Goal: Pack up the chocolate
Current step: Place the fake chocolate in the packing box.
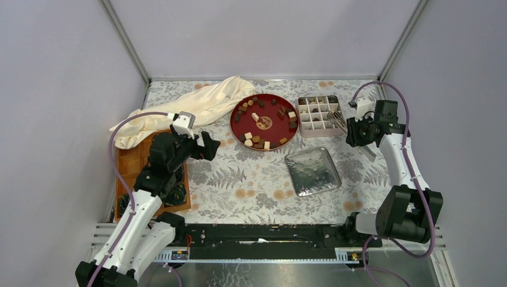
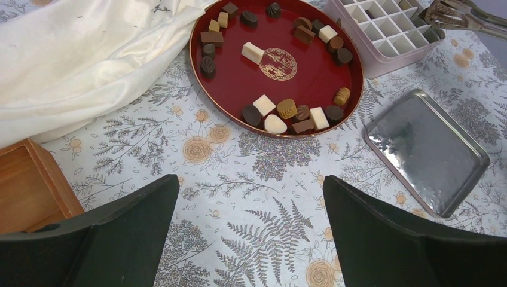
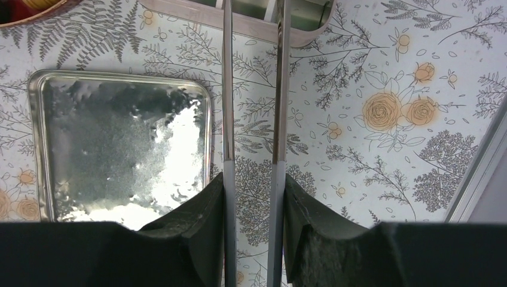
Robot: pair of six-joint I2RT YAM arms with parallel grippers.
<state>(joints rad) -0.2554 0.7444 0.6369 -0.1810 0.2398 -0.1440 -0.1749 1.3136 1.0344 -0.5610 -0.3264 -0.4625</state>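
Chocolate pieces [image 2: 263, 104], dark, tan and cream, mostly sit round the rim of the red round tray [image 2: 236, 84], with one cream block near its centre. Top view, clock from the tray: divided box [image 1: 317, 134] just beside it at 3, a few dark pieces in its far cells. Silver tin lid [image 1: 312, 171] flat on the floral tablecloth [image 1: 251, 179] at 5. Cream cloth [image 1: 197, 101] at 9 to 10, touching the tray rim.

My right gripper [image 3: 253, 185] is clamped on metal tongs [image 3: 228, 89], blades pointing to 12 in the wrist view, with the tips over the box's 3 o'clock edge. Can't tell if the tips carry anything.

My left gripper [image 2: 250, 185] is spread wide and empty at the tray's 8 o'clock, beside a wooden tray [image 2: 24, 185].
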